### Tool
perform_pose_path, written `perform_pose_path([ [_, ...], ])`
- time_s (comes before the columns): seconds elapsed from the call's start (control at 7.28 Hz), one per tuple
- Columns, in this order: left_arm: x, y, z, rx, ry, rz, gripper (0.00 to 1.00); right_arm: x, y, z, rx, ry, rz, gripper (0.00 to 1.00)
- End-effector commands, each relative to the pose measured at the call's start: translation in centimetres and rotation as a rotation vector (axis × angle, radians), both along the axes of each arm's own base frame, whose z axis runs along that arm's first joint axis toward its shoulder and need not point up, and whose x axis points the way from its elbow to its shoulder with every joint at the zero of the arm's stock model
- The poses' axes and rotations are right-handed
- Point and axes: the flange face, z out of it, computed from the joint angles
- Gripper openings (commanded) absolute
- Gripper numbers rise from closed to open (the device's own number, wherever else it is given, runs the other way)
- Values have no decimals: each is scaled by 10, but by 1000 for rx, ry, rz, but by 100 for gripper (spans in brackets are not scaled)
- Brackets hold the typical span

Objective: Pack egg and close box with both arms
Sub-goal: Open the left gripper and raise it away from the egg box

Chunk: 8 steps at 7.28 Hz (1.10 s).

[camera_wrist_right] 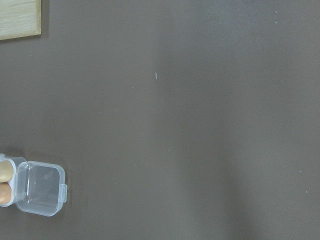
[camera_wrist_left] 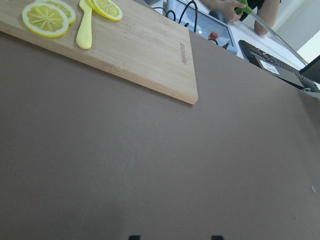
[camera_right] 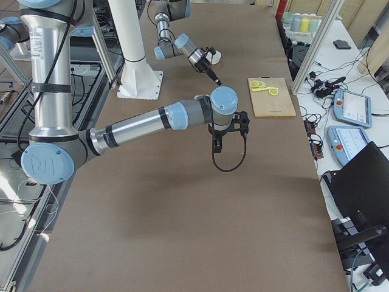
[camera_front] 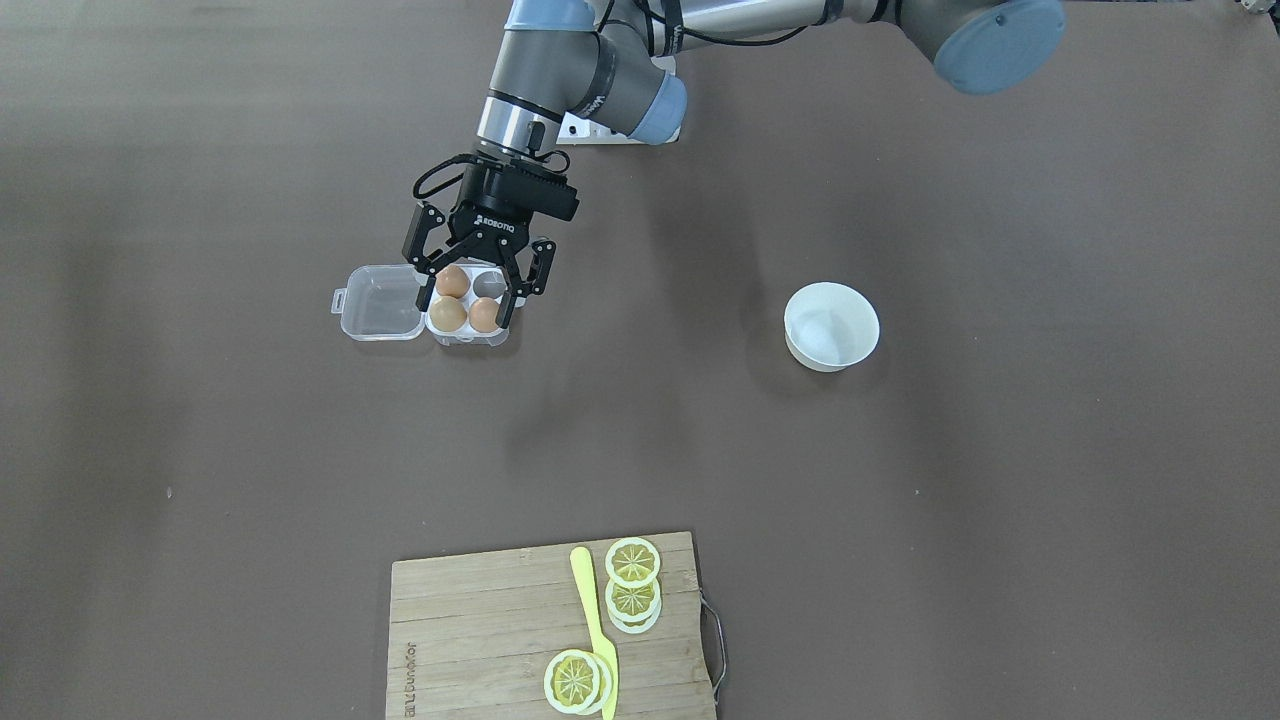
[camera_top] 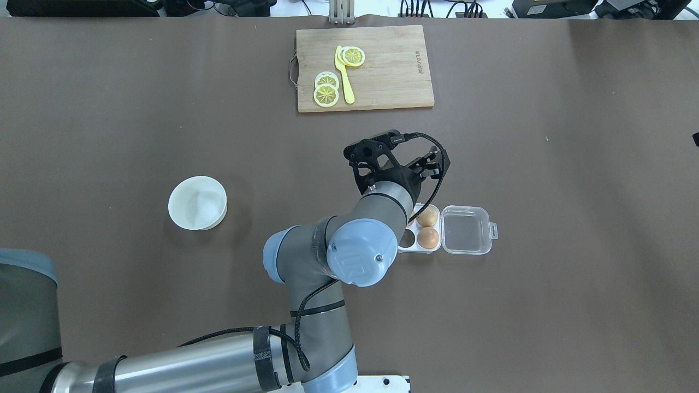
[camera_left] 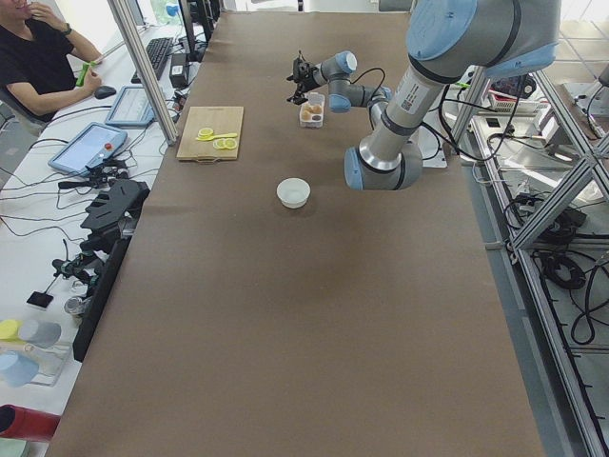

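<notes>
The clear box stands on the brown table with its lid open and lying flat beside it. Three orange-brown eggs sit in its cells, one at the front, and one cell is empty. My left gripper is open and empty, hovering tilted well above the table between the box and the cutting board. In the overhead view the left gripper and wrist cover part of the box. My right gripper shows only in the exterior right view, raised high, and I cannot tell its state.
A round white bowl stands apart on my left side. A wooden cutting board with lemon slices and a yellow knife lies at the far edge. A person sits beyond the table.
</notes>
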Motion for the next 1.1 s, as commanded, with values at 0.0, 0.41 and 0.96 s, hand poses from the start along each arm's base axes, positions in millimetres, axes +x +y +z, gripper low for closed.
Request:
perform_pose_path([
  [0.0,-21,-29,0,-33,-79,-17,97,-2,-8,-12,7,-3,11,100],
  [0.41,-19,-20,20,-138,-117,153,97,-18,-28,-37,-3,-10,24,100],
  [0.96,-9,-10,39,-344,-27,281,0,-23,-54,-59,32,-19,25,100],
])
